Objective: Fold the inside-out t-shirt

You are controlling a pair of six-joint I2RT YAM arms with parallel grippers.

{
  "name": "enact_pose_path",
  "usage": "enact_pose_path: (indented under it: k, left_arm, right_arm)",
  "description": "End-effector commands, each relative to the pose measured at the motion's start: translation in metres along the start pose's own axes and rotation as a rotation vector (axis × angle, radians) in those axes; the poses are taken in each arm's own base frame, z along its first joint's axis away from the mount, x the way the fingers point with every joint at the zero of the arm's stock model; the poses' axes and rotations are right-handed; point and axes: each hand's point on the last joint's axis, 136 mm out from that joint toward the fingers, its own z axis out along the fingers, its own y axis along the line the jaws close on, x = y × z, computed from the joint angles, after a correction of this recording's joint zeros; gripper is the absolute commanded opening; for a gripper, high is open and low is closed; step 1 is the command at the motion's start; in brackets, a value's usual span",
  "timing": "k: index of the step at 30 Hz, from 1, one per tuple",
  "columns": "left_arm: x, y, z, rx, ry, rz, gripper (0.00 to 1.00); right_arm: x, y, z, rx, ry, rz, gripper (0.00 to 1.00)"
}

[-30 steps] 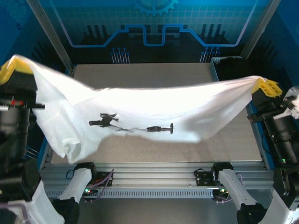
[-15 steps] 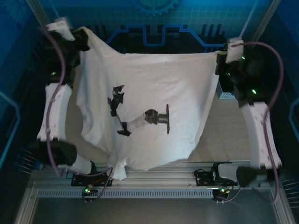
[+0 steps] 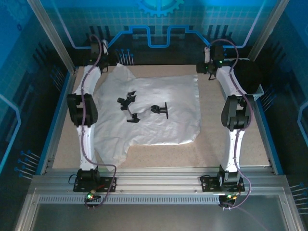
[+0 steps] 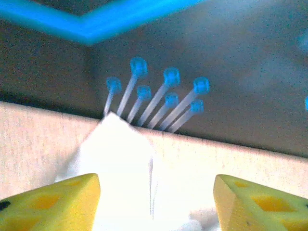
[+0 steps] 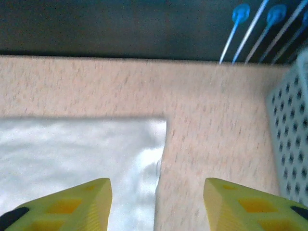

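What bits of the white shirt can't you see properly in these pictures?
Top view: the left arm covers the t-shirt's edge beneath it.
Top view: the dark print is too small to make out.
Left wrist view: blurred, and the bottom edge cuts off the shirt corner.

Soft matt cloth t-shirt (image 3: 178, 101) on rough speckled table (image 3: 211, 144)

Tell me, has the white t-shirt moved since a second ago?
Yes. The white t-shirt was held stretched in the air above the table; now it has come down and lies spread flat on it, reaching toward the far edge.
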Motion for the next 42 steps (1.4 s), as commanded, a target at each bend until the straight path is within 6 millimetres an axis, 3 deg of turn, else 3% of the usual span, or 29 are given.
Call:
enact_pose_path:
  k: [1,3,5,7,9,12,14,16,19,22,27,31,35,38,42]
  left_arm:
    - [-0.023,-0.093,-0.107,0.24,-0.207,-0.01,0.69]
    - [0.023,-0.122,-0.136,0.354,-0.207,-0.012,0.69]
    - [0.082,-0.15,-0.155,0.444,-0.169,0.06,0.69]
    - [0.15,-0.183,-0.177,0.546,-0.1,0.208,0.68]
    - [0.219,-0.209,-0.2,0.646,-0.056,0.394,0.69]
    - [0.312,-0.235,-0.23,0.793,-0.015,0.65,0.68]
    - [0.365,-0.244,-0.237,0.842,0.051,0.814,0.68]
    - [0.407,-0.246,-0.231,0.843,0.121,0.94,0.68]
    - [0.44,-0.247,-0.217,0.83,0.169,1.02,0.68]
    - [0.458,-0.239,-0.202,0.8,0.219,1.047,0.64]
    - [0.479,-0.226,-0.188,0.774,0.288,1.072,0.58]
    - [0.494,-0.218,-0.179,0.76,0.334,1.074,0.43]
    - [0.499,-0.211,-0.175,0.736,0.362,1.081,0.18]
    - [0.493,-0.217,-0.186,0.776,0.353,1.051,0.0]
    - [0.479,-0.229,-0.208,0.86,0.323,0.969,0.0]
  right_arm:
    - [0.034,0.029,-0.074,-0.026,0.045,0.02,0.55]
    - [0.091,0.045,-0.089,-0.036,0.131,0.038,0.58]
    - [0.149,0.057,-0.104,-0.003,0.235,0.008,0.63]
    - [0.21,0.061,-0.121,0.034,0.35,-0.013,0.63]
    - [0.251,0.067,-0.134,-0.022,0.415,0.037,0.63]
    - [0.283,0.067,-0.142,-0.109,0.424,0.139,0.61]
    - [0.293,0.066,-0.139,-0.174,0.447,0.216,0.59]
    - [0.295,0.063,-0.132,-0.198,0.448,0.258,0.57]
    - [0.29,0.056,-0.12,-0.187,0.431,0.282,0.51]
    - [0.287,0.051,-0.107,-0.208,0.429,0.32,0.45]
    - [0.28,0.054,-0.087,-0.24,0.443,0.333,0.36]
    - [0.266,0.054,-0.08,-0.246,0.433,0.318,0.2]
    - [0.252,0.046,-0.087,-0.206,0.418,0.272,0.07]
    - [0.238,0.042,-0.095,-0.185,0.409,0.234,0.04]
    - [0.224,0.039,-0.094,-0.172,0.414,0.204,0.03]
